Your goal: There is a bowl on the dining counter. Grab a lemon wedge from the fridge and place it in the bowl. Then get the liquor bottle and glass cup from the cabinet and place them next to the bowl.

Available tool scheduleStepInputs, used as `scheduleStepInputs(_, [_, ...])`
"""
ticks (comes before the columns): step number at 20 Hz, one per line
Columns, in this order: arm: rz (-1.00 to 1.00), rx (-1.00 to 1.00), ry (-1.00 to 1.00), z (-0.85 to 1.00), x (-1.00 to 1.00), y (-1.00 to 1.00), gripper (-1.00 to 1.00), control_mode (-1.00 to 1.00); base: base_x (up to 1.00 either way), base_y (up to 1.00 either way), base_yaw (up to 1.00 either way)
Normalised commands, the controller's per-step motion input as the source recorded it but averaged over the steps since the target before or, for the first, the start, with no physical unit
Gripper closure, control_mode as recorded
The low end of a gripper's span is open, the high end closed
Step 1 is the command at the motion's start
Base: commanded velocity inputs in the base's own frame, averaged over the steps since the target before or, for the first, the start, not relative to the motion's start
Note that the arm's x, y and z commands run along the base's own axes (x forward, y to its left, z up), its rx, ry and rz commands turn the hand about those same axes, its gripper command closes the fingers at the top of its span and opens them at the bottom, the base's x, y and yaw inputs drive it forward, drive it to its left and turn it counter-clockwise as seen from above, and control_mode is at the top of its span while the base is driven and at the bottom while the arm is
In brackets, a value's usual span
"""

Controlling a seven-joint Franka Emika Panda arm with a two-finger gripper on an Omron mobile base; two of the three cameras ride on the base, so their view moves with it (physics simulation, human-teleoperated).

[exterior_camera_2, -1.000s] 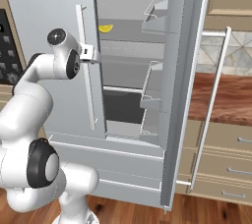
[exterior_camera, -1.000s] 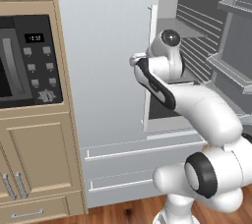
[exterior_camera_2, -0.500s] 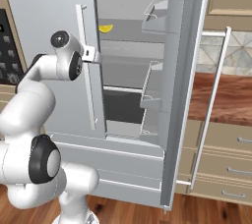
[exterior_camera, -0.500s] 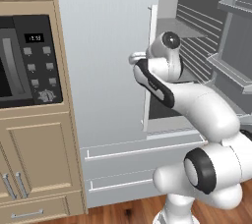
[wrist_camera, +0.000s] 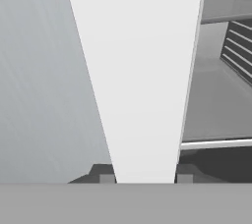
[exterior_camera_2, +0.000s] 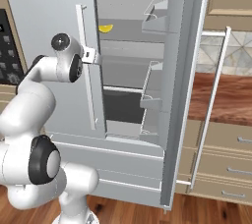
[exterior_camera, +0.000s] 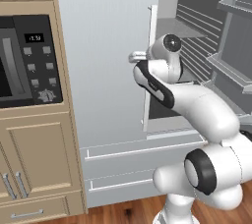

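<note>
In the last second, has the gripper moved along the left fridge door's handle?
No. In the right base view the gripper sits at the same height on the left door handle, level with the lemon wedge shelf's underside; only its jaws have narrowed around the handle.

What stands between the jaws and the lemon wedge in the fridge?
The left fridge door does. The gripper has its jaws on either side of that door's white handle, at the door's inner edge. The lemon wedge lies on an upper shelf behind, past the open right door.
</note>
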Motion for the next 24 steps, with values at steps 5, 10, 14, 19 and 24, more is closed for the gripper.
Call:
scheduleStepInputs(5, [0.02, 0.00, -0.05, -0.08, -0.58, 0.34, 1.00, -1.00, 0.00, 0.00, 0.00])
scheduleStepInputs(10, [0.08, 0.00, -0.10, -0.07, -1.00, 0.65, 1.00, -1.00, 0.00, 0.00, 0.00])
scheduleStepInputs(14, [0.10, 0.00, -0.02, -0.06, -1.00, 0.82, 1.00, -1.00, 0.00, 0.00, 0.00])
scheduleStepInputs(19, [0.15, 0.00, 0.00, -0.14, -1.00, 0.91, 1.00, -1.00, 0.00, 0.00, 0.00])
scheduleStepInputs(24, [0.15, 0.00, 0.00, -0.12, -1.00, 0.95, -1.00, -1.00, 0.00, 0.00, 0.00])
